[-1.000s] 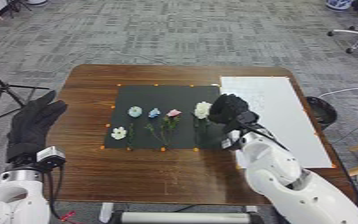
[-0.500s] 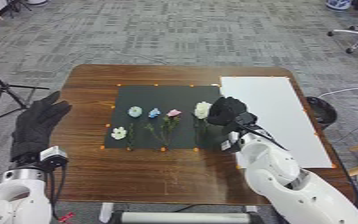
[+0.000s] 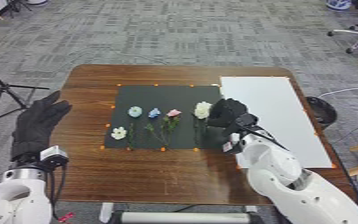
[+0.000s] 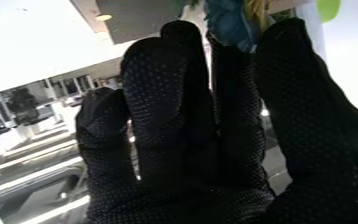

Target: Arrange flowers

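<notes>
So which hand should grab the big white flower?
Probably the right hand: it's close beside the big white flower, while the left hand is out by the left edge of the table.

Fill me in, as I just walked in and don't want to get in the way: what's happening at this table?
A robot is arranging flowers. Its right hand is right beside the large white flower, at the right side of the dark mat; whether it grips anything, I can't tell. Blue, pink and white flowers lie on the mat. The left hand is open at the table's left side.
</notes>
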Action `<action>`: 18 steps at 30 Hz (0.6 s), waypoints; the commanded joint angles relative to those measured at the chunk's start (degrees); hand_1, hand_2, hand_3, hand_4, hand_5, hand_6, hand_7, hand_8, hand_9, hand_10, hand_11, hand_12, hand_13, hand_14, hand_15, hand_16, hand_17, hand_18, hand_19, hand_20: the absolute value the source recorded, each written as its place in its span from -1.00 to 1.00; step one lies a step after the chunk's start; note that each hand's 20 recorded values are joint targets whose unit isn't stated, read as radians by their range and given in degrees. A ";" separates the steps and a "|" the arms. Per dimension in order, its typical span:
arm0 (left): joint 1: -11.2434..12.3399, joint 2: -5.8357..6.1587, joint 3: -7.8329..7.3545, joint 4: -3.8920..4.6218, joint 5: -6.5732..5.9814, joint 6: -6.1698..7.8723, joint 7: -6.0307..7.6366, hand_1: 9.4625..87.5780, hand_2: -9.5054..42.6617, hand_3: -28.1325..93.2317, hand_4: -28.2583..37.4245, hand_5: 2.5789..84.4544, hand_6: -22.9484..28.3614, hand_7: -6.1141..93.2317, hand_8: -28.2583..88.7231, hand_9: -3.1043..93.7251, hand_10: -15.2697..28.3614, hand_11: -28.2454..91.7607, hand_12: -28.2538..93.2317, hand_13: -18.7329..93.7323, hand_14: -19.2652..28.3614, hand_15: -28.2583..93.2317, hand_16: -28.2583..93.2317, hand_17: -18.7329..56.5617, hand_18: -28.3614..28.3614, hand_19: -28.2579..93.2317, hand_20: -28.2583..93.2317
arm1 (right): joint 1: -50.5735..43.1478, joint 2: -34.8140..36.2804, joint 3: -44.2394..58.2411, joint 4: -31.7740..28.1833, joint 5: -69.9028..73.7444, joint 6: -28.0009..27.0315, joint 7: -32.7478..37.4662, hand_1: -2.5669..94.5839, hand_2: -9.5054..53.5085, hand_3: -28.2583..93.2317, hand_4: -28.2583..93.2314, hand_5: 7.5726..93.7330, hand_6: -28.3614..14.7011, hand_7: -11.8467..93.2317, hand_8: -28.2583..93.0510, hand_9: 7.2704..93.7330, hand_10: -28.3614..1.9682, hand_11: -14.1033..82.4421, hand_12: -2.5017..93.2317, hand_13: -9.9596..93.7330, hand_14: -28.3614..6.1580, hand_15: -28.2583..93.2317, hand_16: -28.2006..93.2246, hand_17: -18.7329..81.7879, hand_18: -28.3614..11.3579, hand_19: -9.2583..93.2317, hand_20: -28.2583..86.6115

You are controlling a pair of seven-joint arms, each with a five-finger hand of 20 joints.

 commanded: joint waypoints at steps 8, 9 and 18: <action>-0.06 -0.53 0.09 -0.08 0.29 -0.56 -0.35 -0.63 -0.29 0.58 -1.00 0.10 0.04 -0.66 -0.64 0.10 0.39 -0.19 -0.39 0.03 0.58 -0.20 -0.55 -0.36 0.48 -0.33 -0.27 | 0.29 1.45 0.36 0.29 -1.55 -2.87 -0.46 0.00 -1.00 0.49 -0.75 0.43 0.34 -0.49 -0.49 0.38 -0.08 -0.45 -0.61 0.59 0.00 0.42 0.01 0.11 -0.74 0.74 0.50; 0.06 -0.56 0.04 -0.12 0.28 -0.64 -0.30 -0.63 -0.29 0.58 -1.00 0.10 0.04 -0.66 -0.64 0.10 0.39 -0.19 -0.39 0.03 0.58 -0.20 -0.55 -0.36 0.48 -0.33 -0.26 | 0.46 1.51 0.38 0.23 -1.51 -2.89 -0.46 -0.01 -1.00 0.50 -0.75 0.41 0.34 -0.49 -0.50 0.37 -0.08 -0.46 -0.61 0.59 0.00 0.42 0.00 0.11 -0.74 0.74 0.50; 0.57 -0.69 -0.21 -0.25 0.47 -0.43 0.61 -0.63 -0.29 0.58 -1.00 0.10 0.04 -0.66 -0.64 0.10 0.39 -0.19 -0.39 0.03 0.58 -0.20 -0.55 -0.36 0.48 -0.33 -0.26 | -1.34 2.76 11.04 -6.10 4.73 1.16 -1.57 -0.17 -1.00 0.55 -0.75 0.32 0.29 -0.50 -0.68 0.30 -0.14 -0.49 -0.61 0.53 -0.10 0.39 -0.02 0.05 -0.74 0.67 0.48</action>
